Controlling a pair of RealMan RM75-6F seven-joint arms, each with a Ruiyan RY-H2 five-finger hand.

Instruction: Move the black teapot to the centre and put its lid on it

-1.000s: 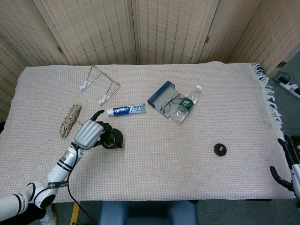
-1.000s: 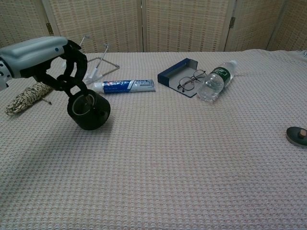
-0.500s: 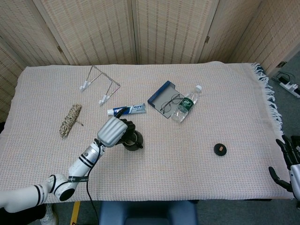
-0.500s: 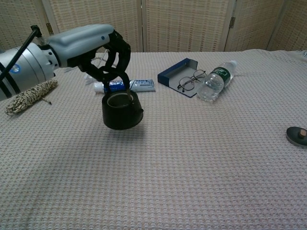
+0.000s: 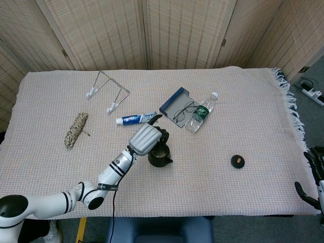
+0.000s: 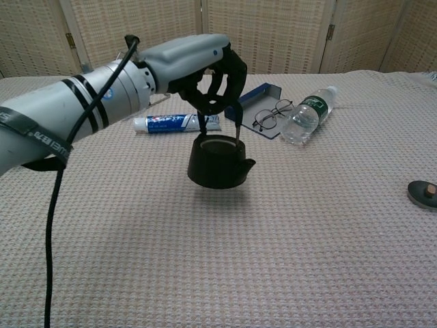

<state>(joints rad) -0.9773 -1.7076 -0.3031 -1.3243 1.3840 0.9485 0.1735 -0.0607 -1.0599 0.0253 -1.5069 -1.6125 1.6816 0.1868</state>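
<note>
A: One hand busy. We've got the left hand (image 6: pixel 212 72) grasping the black teapot (image 6: pixel 218 161) by its handle, pot hanging lidless just above the cloth, about mid-table, near the toothpaste (image 5: pixel 136 119).

B: Lid?

A: We see the lid (image 5: pixel 237 161) well off toward the robot's right, flat on the table (image 5: pixel 253 101). The right hand (image 5: pixel 313 177) is nearer it, at the table edge, holding nothing; fingers look spread, though partly cut off.

B: So we tag the right hand for the lid.
</note>
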